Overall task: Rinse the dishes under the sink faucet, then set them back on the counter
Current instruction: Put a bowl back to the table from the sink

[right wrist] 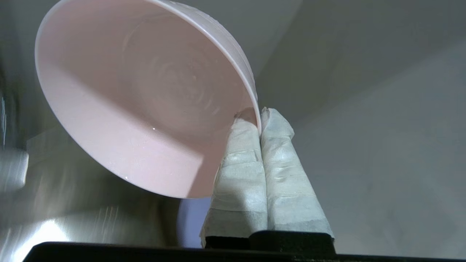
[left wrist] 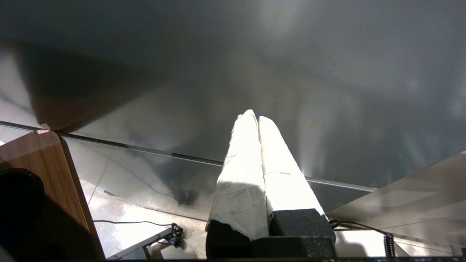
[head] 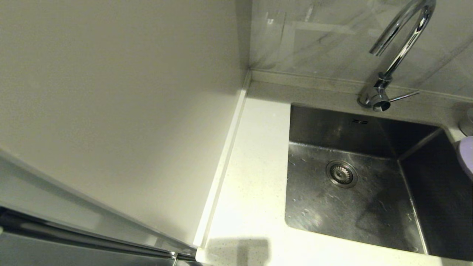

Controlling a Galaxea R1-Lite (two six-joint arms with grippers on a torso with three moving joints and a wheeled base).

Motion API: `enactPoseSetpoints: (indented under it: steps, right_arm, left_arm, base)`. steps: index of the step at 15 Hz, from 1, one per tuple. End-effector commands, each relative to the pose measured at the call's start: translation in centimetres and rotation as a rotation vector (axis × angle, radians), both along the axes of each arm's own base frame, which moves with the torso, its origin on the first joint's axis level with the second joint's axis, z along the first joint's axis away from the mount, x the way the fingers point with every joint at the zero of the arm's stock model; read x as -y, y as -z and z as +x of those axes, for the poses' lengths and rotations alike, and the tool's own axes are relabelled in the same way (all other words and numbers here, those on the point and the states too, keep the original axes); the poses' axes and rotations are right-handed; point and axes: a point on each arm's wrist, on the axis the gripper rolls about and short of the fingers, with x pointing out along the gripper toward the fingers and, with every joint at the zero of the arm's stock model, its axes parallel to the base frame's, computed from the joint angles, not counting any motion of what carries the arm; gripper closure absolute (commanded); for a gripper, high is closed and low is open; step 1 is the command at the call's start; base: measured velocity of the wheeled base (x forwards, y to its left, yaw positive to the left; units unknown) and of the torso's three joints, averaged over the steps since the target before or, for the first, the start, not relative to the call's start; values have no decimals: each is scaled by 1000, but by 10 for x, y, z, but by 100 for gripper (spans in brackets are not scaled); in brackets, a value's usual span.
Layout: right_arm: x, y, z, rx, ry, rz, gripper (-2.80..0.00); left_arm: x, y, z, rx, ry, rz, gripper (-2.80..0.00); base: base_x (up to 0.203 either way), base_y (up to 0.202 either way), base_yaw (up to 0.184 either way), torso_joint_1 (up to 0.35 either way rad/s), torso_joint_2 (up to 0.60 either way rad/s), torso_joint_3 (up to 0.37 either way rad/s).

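My right gripper (right wrist: 260,118) is shut on the rim of the pale pink bowl (right wrist: 138,98), which hangs tilted with its inside facing the wrist camera. A patch of the lavender plate (right wrist: 189,218) shows beneath the bowl. In the head view only the plate's edge (head: 466,155) peeks in at the far right, beside the steel sink (head: 351,207). The basin is wet, and nothing lies around its drain strainer (head: 341,173). The chrome faucet (head: 402,44) arches over the back rim. Neither arm shows in the head view. My left gripper (left wrist: 255,118) is shut on nothing, off by a dark panel. I cannot make out the mug.
White speckled counter (head: 255,166) runs left of the sink, bounded by a raised edge strip (head: 225,159) and a tall pale side wall (head: 111,111). A pale rounded object (head: 468,122) is cut off at the right edge. A wooden panel (left wrist: 40,174) and floor cables appear near the left gripper.
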Motion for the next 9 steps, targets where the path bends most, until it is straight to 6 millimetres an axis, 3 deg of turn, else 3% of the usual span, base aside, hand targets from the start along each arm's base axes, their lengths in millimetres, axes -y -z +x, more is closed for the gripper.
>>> enactPoseSetpoints:
  steps: [1,5,9]
  right_arm:
    - [10,25,-10,-365,-20,287,0]
    - [44,19,-18,-252,-27,724,0]
    - [91,34,-32,-137,-13,1041,0]
  left_arm:
    - [0,1,0,-3,0,0,0]
    - [0,1,0,-3,0,0,0]
    - [0,1,0,-2,-1,0,0]
  base:
    - [0,0,0,0,0,0]
    - [0,0,0,0,0,0]
    - [0,0,0,0,0,0]
